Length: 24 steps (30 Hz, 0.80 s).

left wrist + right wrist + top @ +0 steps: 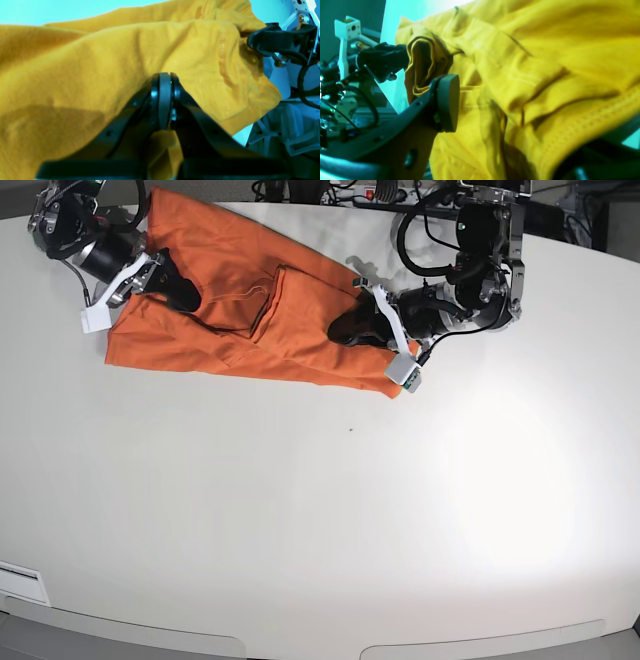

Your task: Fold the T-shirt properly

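Lying as a long, rumpled band across the far side of the white table [320,510], the orange T-shirt [240,310] has a gripper working at each of its two ends. Its long axis runs side to side in the base view, parallel to the table's far edge.

At the end on that view's right, the left gripper [350,327] sits on the shirt, its jaws pressed fully together. The left wrist view shows the two pads meeting face to face with cloth bunched under and around them [165,100], but whether a layer is actually pinched between the pads cannot be told.

At the opposite end, the right gripper [175,290] sits at the shirt's edge with its jaws parted. The right wrist view shows one pad [448,101] standing clear beside a hemmed fold, while the other finger is buried under fabric low in the frame; nothing is clamped there so far as can be seen.

Judged from this, the coming move turns on that side-to-side axis: each arm is nearest its own end of the shirt, the cloth stretches away from each claw toward the other, and any fold likely has to carry one end along that line or swing the long edge toward the table's near side.
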Each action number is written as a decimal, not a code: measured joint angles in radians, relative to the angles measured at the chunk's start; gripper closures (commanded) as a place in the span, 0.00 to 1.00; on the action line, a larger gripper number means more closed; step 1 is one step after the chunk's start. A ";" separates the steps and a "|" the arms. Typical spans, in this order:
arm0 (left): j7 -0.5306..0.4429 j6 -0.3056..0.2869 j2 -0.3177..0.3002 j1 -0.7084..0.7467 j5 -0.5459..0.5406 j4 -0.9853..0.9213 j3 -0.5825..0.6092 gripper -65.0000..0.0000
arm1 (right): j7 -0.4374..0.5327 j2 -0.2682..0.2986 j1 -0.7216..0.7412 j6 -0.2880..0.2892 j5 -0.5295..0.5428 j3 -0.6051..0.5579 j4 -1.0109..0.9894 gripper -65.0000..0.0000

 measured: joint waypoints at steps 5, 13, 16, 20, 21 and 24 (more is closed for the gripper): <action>0.026 -0.055 0.000 0.000 -0.085 -0.001 0.000 1.00 | 0.009 0.000 0.002 0.011 -0.026 0.000 0.000 1.00; 0.180 -0.114 0.000 -0.006 -0.328 0.000 -0.006 0.95 | 0.022 0.002 0.002 0.011 -0.026 0.000 0.000 1.00; 0.249 -0.124 0.000 -0.014 -0.449 0.037 -0.038 0.76 | 0.015 0.035 0.002 0.007 -0.038 -0.001 0.000 1.00; 0.283 -0.128 0.001 -0.023 -0.513 0.116 -0.119 0.70 | 0.018 0.111 0.002 0.007 -0.072 -0.001 0.000 1.00; 0.288 -0.128 0.001 -0.022 -0.512 0.130 -0.143 0.70 | 0.017 0.132 0.002 0.006 -0.076 -0.001 0.000 1.00; 0.295 -0.128 0.000 -0.023 -0.512 0.150 -0.220 0.70 | 0.017 0.200 0.003 0.006 -0.092 -0.001 0.000 1.00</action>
